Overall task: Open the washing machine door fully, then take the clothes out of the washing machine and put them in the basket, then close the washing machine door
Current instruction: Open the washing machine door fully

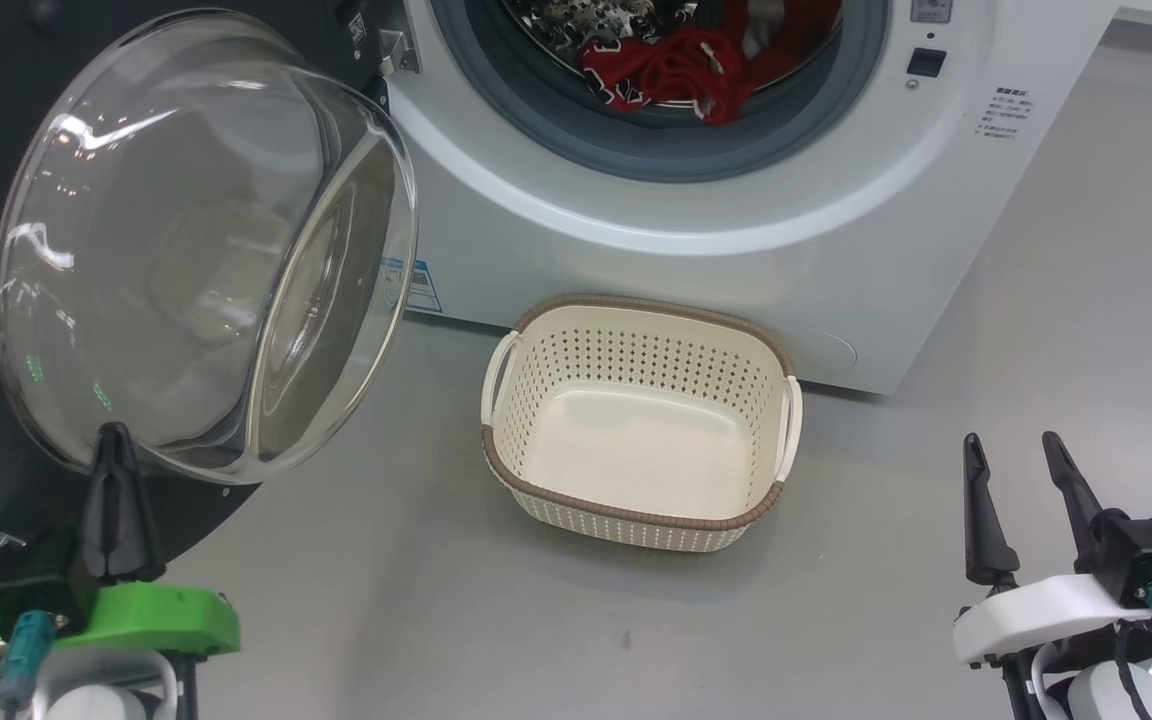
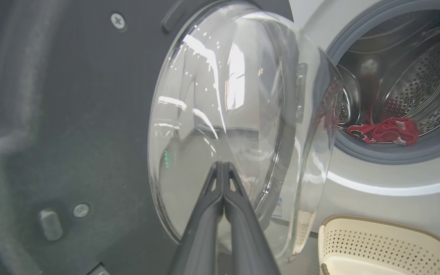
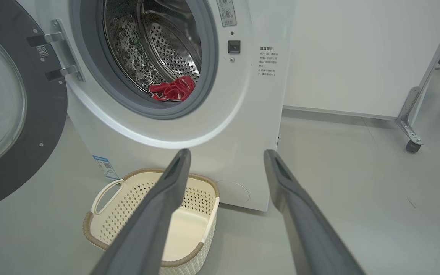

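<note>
The large round washing machine door (image 1: 196,250), black-rimmed with a bulging clear glass bowl, stands swung wide to the left of the big white front-loading washing machine (image 1: 696,270), so the opening step looks done or nearly so. The bright red clothes (image 1: 676,70) lie in the steel drum. The small cream perforated basket (image 1: 636,305), on the floor just before the machine, holds nothing, so unloading and closing are left to do. The left gripper (image 1: 116,437), fingers pressed together, points at the bowl's near lower edge; contact is unclear. The right gripper (image 1: 1011,442), fingers apart and empty, hovers at the near right.
</note>
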`<state>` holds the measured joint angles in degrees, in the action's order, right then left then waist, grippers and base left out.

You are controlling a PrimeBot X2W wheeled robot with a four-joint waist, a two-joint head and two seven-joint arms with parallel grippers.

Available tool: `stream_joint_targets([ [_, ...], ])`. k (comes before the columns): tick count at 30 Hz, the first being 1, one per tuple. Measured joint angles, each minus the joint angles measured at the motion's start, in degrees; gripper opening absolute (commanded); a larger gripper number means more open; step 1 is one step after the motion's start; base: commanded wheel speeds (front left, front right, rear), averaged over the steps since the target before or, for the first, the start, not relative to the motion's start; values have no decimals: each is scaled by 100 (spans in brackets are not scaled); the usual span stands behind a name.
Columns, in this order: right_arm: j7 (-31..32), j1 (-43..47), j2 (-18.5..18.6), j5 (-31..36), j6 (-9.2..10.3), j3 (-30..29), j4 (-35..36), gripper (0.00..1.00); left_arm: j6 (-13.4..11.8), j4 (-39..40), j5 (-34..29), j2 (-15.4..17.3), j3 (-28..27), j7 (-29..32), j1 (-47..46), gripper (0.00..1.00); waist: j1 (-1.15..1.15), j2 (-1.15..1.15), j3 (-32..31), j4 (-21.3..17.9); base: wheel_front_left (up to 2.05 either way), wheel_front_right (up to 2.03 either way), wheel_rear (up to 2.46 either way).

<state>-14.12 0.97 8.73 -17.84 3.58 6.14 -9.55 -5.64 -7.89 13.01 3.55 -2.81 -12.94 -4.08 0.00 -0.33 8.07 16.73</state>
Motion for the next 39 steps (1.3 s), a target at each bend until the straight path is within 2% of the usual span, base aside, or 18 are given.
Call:
stream_joint_targets([
  [6,-7,-14,-32,44,-23,99,9,100,193,244,-26,-56,431,1,210,0,0,0,-44,-149,0,0,0],
  [15,-8,-52,-75,88,-98,230,9,100,347,322,31,-85,893,107,393,0,0,0,-96,-444,0,0,0],
  [27,-8,-109,-96,185,-177,401,13,100,343,354,159,-86,1134,236,432,0,0,0,-145,-1010,0,0,0],
  [28,-8,-110,-97,186,-196,415,13,100,339,354,162,-85,1132,237,432,4,0,0,-150,-1058,0,0,0],
  [32,-8,-110,-97,188,-197,427,9,100,291,324,204,-86,1131,279,434,49,0,0,-184,-1228,0,0,0],
  [33,-8,-110,-97,188,-197,427,9,100,290,319,208,-86,1131,279,436,90,0,0,-195,-1264,0,0,0],
  [34,-8,-109,-97,188,-197,425,8,100,283,305,208,-86,1133,281,438,100,0,0,-207,-1298,0,0,0],
  [39,-8,-104,-92,188,-192,378,27,100,237,274,209,-86,1187,337,447,100,0,0,-270,-1398,0,0,0],
])
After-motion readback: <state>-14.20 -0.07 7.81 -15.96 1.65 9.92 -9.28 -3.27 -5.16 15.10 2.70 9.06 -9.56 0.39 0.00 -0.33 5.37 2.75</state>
